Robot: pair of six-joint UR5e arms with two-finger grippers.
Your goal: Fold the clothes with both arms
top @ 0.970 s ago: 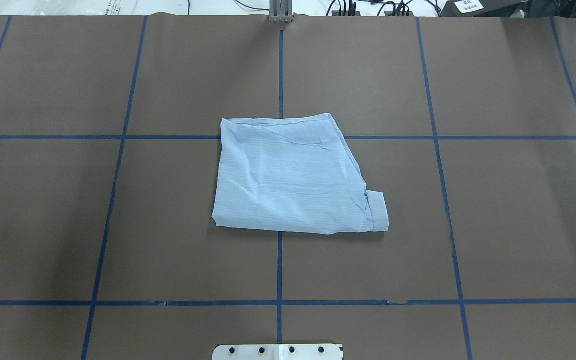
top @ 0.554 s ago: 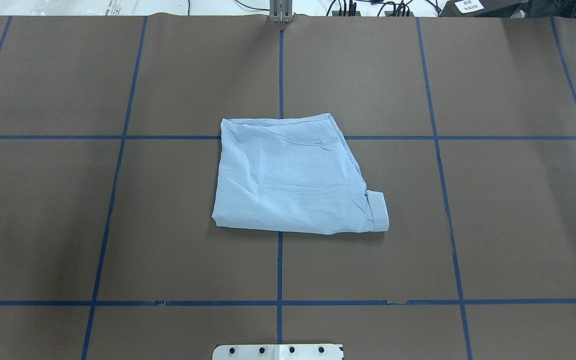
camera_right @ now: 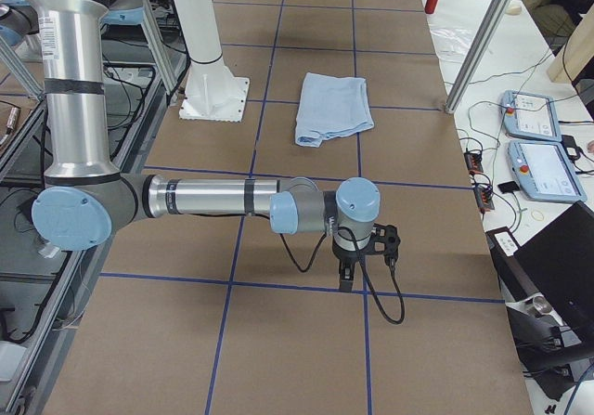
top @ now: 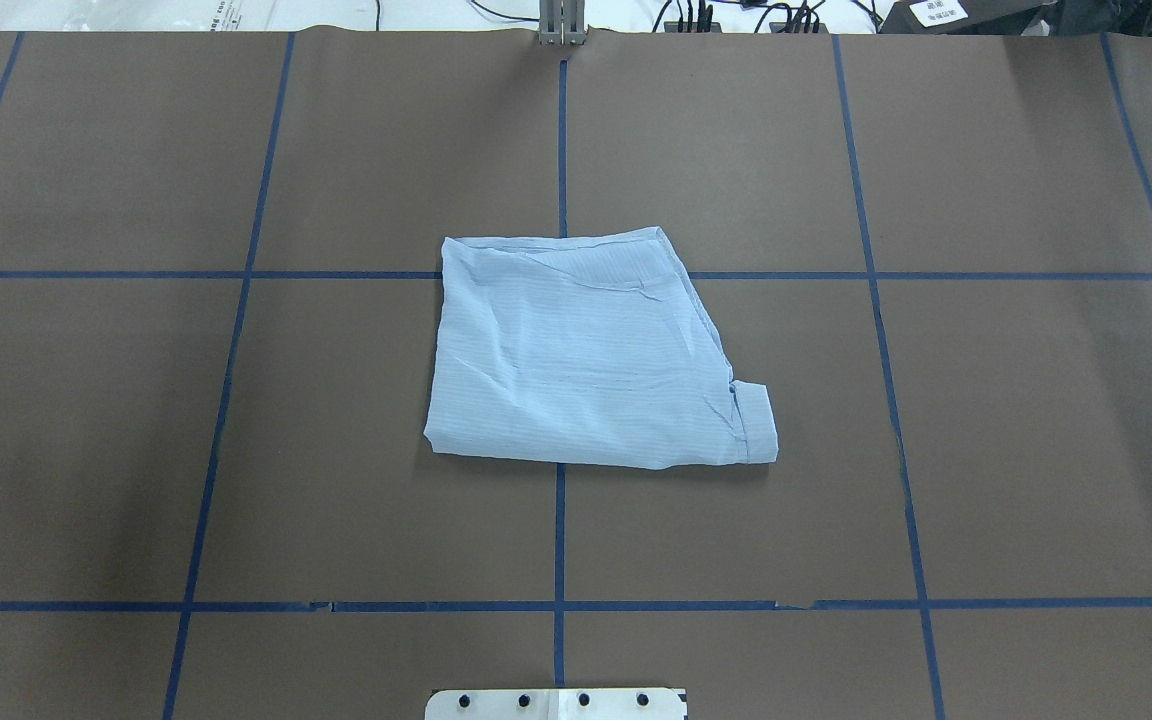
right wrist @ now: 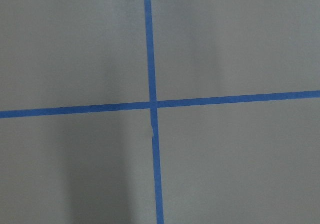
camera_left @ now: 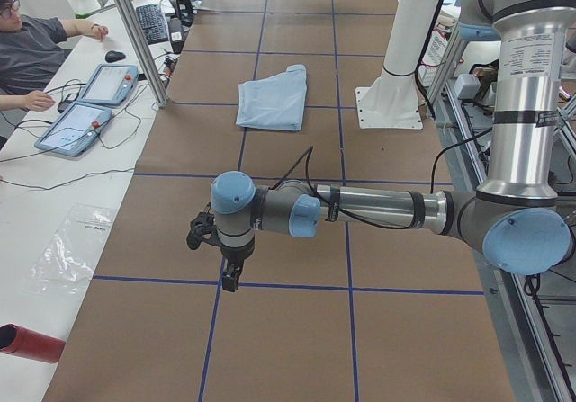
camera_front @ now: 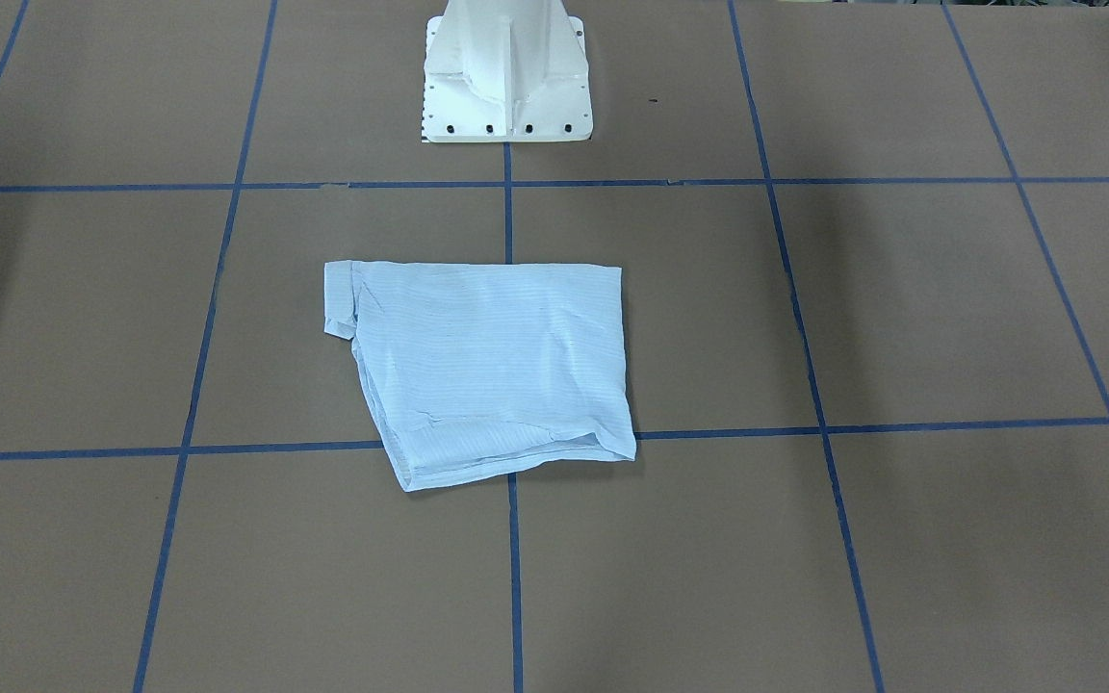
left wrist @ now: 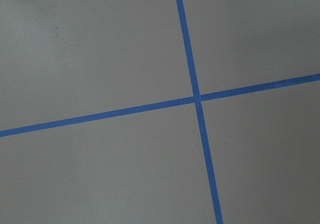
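The pale blue striped shirt lies folded into a compact, roughly square bundle at the table's middle, with a cuff sticking out at its near right corner. It also shows in the front view and both side views. Neither gripper touches it. My left gripper hangs high over bare table far from the shirt, towards the left end. My right gripper likewise hangs high towards the right end. I cannot tell whether either is open or shut. Both wrist views show only brown table and blue tape lines.
The white pedestal base stands at the robot's side of the table. A side desk with control tablets, a seated person and a red cylinder runs along the far edge. Metal frame posts stand there.
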